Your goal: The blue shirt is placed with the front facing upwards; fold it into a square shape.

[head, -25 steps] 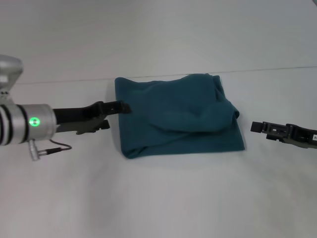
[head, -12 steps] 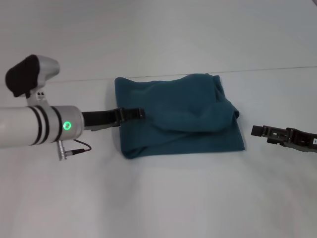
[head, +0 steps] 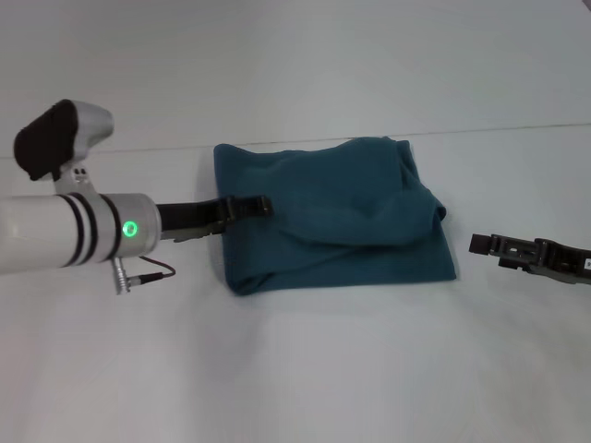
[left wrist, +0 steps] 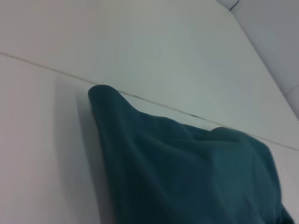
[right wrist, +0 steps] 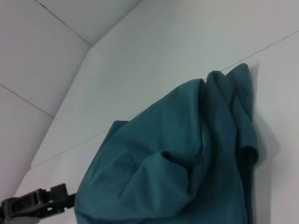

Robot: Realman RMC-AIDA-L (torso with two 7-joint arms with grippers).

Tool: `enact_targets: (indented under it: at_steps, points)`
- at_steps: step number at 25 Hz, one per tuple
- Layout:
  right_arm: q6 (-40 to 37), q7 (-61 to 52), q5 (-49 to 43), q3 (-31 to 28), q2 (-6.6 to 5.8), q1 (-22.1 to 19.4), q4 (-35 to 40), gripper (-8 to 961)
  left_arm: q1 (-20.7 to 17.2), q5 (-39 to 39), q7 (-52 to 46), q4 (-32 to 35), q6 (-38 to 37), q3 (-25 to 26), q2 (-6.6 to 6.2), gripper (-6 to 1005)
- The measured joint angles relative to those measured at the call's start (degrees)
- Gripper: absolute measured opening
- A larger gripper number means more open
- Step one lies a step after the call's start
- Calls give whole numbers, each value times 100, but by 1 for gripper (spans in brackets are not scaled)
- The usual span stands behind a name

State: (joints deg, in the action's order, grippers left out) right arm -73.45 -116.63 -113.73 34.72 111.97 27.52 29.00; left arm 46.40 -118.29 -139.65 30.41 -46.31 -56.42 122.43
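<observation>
The blue shirt [head: 337, 214] is a plain dark teal. The table [head: 295, 369] is white. The left pincer [head: 254, 206] is black.

The shirt [head: 332, 212] is made of soft, matt, rumpled cloth. The counter [head: 295, 369] is finished smooth and matt white. The left end effector [head: 249, 207] is formed of matt black plastic.

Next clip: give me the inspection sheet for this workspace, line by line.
Surface: white table, bare apart from the garment.
Job's things: blue shirt folded into a rough square, rumpled and bulging at its right side; no lettering visible.
Clutter: nothing seen.
Grippers: left gripper reaches over the shirt's left edge; right gripper sits low on the robot's right, apart from the shirt.
Cables: dark cable looping under the left arm's wrist.
Surroundings: pale wall behind the table.
</observation>
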Motion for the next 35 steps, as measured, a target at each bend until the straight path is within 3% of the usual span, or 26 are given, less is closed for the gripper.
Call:
enact_targets:
  at_steps: [5,9,12,17,25,28,35]
  points:
    - [-64,-124,-81,7,-54,74,37,950,-427,10,-338,782,-671,98,-30,931]
    - [-96,-567,-363,8,-212,327,134,950,-745,18,-399,1300,-1505,509,-25,931]
    - [-90,-975,-739,9,-360,625,154,949,-867,21,-316,1345,-2094,858,-103,930]
    - [-101,-1603,-1380,9,-462,1123,378,949,-1162,25,419,1374,-2748,1007,-210,930]
    - [-229,-2645,-1864,220,-642,1821,692,948,-1639,81,1502,1726,-3976,1610,-126,930]
    - [-203,-3094,-2297,407,-638,2129,757,948,-1821,271,1640,1779,-4199,1703,-108,930]
    - [-191,-3653,-3370,683,-425,2710,797,949,-2072,558,1866,1803,-4640,2159,-143,931]
